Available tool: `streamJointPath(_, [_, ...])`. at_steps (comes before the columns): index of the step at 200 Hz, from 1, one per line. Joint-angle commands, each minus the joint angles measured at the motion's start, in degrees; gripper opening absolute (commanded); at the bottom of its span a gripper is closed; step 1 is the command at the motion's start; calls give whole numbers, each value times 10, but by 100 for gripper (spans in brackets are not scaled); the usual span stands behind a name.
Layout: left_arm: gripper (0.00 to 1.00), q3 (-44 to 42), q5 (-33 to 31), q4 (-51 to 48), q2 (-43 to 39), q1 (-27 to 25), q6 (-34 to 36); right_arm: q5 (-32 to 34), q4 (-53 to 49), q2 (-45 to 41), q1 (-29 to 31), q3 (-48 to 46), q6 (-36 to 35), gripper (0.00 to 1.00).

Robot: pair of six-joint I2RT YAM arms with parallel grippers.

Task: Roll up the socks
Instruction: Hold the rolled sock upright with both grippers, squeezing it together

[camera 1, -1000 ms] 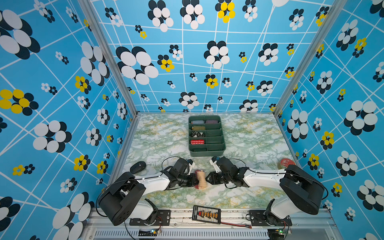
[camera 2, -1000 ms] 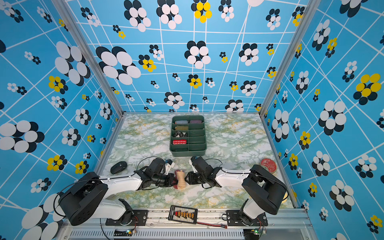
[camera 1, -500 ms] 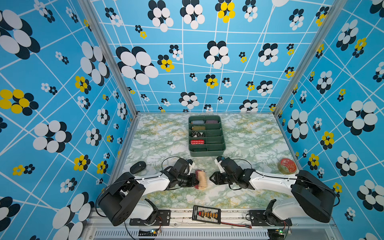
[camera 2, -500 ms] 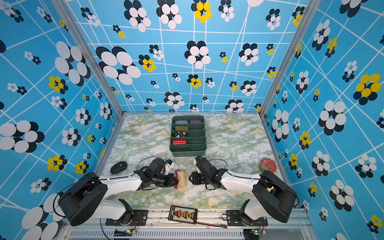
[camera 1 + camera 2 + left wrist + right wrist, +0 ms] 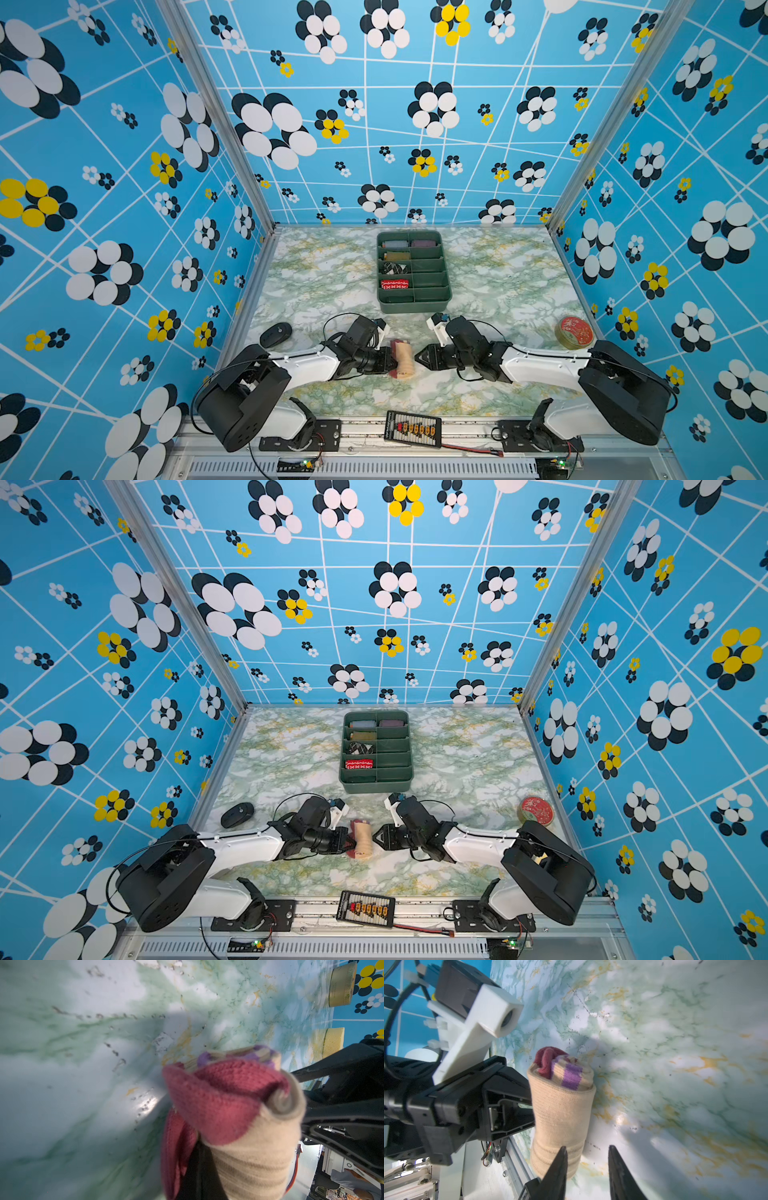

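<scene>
The socks (image 5: 405, 360) (image 5: 363, 841) lie as one cream ribbed roll near the table's front middle, with dark red fabric and purple stripes showing at its far end (image 5: 566, 1076). My left gripper (image 5: 392, 362) (image 5: 351, 843) (image 5: 198, 1153) comes in from the left and is shut on the roll's side, one black finger tucked between the dark red cuff (image 5: 174, 1147) and the cream layer. Just right of the roll, my right gripper (image 5: 417, 359) (image 5: 375, 838) (image 5: 587, 1147) stands open, its tips pointing at the roll with nothing between them.
A green divided tray (image 5: 411, 306) holding several sock rolls stands behind the grippers. A black mouse-shaped object (image 5: 275, 334) lies at the left and a red-lidded round tin (image 5: 573, 331) at the right. A yellow sponge (image 5: 332, 1041) sits near the tin. A black device (image 5: 412, 429) lies on the front rail.
My right gripper has come off the roll's right side and drawn back a little, and its arm has swung outward, uncovering the tin. The left gripper has kept its hold.
</scene>
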Motion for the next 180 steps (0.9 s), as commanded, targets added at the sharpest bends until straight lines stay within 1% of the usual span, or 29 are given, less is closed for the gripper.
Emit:
streamJointPath(1, [0,-21,-35,-86,8,9,16,-32,42,13,-2,4,5,35])
streamJointPath(88, [0,-22,-32,-83,9,14,19,-59,69,61,-2,19,10,36])
streamJointPath(150, [0,-22,-27,-73,16,15,15,-71,69,96,0,41,10,43])
streamJointPath(180, [0,-19,-25,-68,22,15,14,-71,62,116,8,56,9,43])
